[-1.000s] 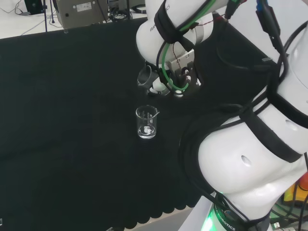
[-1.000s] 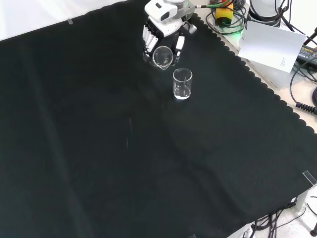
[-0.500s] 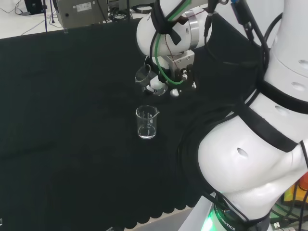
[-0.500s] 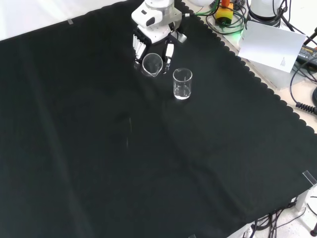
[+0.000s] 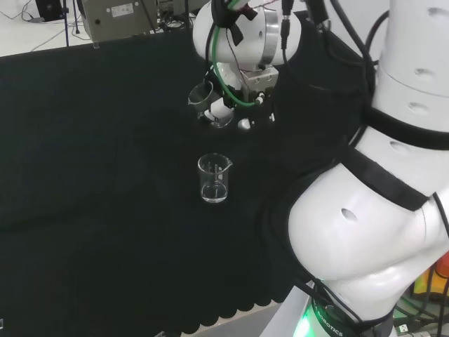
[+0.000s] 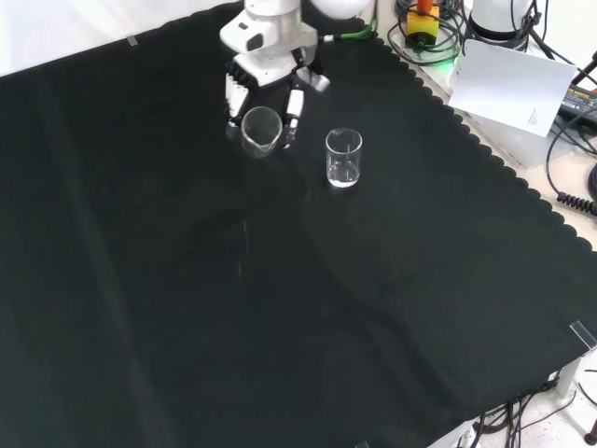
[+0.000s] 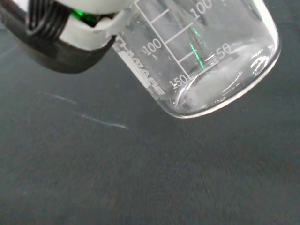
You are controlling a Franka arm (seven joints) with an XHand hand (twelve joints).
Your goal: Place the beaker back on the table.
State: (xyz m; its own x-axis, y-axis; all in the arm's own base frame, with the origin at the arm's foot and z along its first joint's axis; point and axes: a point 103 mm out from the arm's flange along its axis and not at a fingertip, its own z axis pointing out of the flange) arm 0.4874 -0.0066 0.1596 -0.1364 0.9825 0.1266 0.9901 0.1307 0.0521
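The hand (image 6: 266, 67) holds a clear glass beaker (image 6: 261, 129) tilted above the black cloth, fingers curled round it. In the head view the same beaker (image 5: 203, 95) hangs under the hand (image 5: 231, 109), beyond a second beaker. The wrist view has the held beaker (image 7: 206, 65) close up, with white graduation marks on its wall and a finger (image 7: 70, 42) across it. A second clear beaker (image 6: 343, 157) stands upright on the cloth to the right of the held one in the front view; in the head view this beaker (image 5: 214, 179) is nearer than the hand.
Black cloth (image 6: 280, 308) covers the bench, with a scalloped edge at the front view's right. A white card (image 6: 513, 89) and cables lie off the cloth at the upper right. The arm's white links (image 5: 379, 182) stand at the head view's right.
The hand has carried the tilted beaker leftward in the front view, farther off in the head view, away from the standing beaker. The standing beaker has not moved.
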